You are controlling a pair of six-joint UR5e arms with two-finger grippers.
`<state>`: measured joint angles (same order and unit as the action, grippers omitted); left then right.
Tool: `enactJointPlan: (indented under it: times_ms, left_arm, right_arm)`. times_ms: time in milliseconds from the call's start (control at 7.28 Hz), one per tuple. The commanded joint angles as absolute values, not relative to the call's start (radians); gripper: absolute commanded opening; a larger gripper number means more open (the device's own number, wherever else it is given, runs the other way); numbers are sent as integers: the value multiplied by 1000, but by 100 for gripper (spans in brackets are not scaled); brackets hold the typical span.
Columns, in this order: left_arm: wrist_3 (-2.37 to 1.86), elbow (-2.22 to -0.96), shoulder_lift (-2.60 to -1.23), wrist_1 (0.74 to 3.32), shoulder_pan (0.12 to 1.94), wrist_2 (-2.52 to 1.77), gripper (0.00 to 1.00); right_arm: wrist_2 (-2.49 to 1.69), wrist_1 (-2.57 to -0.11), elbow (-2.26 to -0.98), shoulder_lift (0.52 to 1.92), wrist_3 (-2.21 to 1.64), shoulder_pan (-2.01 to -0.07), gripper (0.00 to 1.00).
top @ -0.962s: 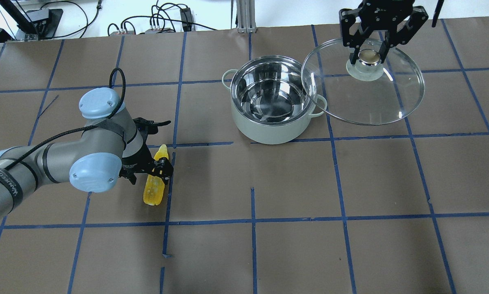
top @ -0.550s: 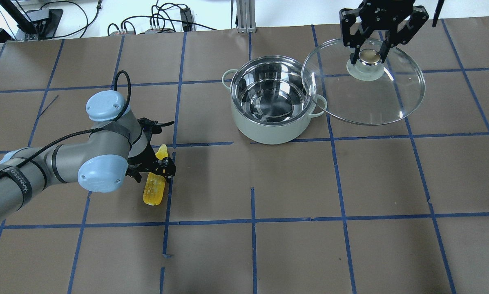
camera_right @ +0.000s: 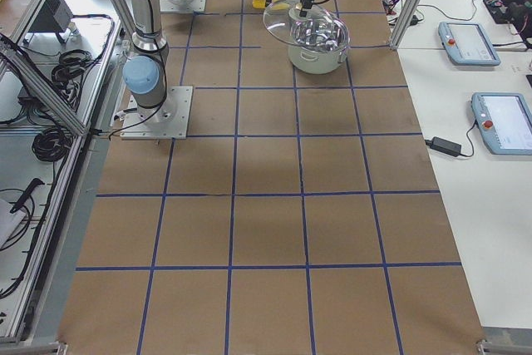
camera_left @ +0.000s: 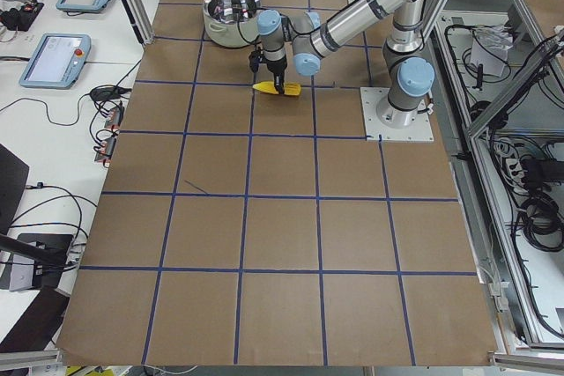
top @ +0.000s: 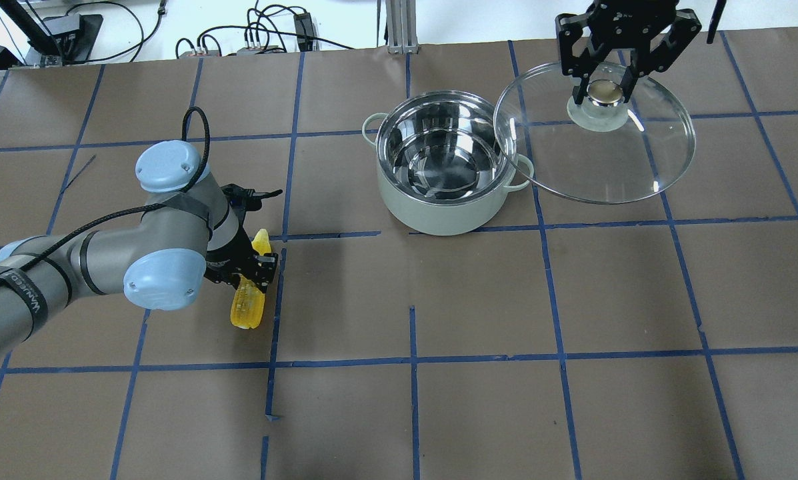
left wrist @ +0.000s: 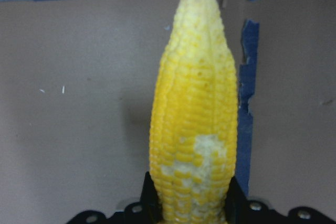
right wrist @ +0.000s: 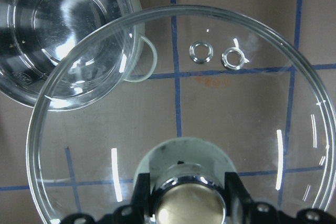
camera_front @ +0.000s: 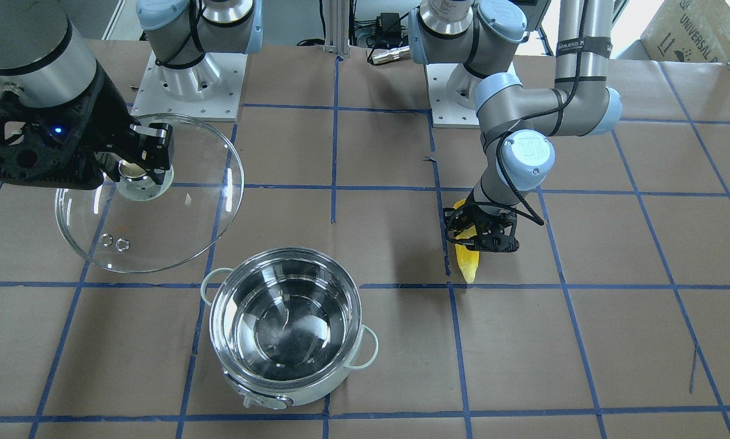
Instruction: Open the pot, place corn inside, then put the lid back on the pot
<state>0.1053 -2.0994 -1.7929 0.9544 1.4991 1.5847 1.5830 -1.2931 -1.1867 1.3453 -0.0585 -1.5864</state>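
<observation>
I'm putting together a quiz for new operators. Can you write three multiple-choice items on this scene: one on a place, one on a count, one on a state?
1. Where is the corn?
A. In the pot
B. Between the left gripper's fingers, away from the pot
C. On the lid

2. How many vent holes does the lid have?
A. One
B. Two
C. Four

3. What state is the pot in?
A. Open and empty
B. Covered
C. Holding corn

Answers: B, the left wrist view shows fingers on both sides of it; B, two metal rings sit near the rim; A, the right gripper holds the lid off to the side.
</observation>
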Motion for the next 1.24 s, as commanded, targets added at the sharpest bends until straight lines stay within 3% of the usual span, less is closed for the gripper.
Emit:
enactJointPlan:
  times_ms: [0, 412, 1099]
  left_arm:
    - [97, -1969, -1784, 1083, 1502, 1534, 13]
    - [42, -1656, -1804, 1336, 1570, 1525, 13]
    - [-367, -1276, -2038, 1355, 1846, 1401, 13]
  right_arm:
    - [1582, -1293, -1187, 1345, -60, -1586, 30]
    - [1583, -1292, -1186, 1345, -58, -1586, 29]
    - [1582, -1292, -1187, 1348, -58, -1586, 29]
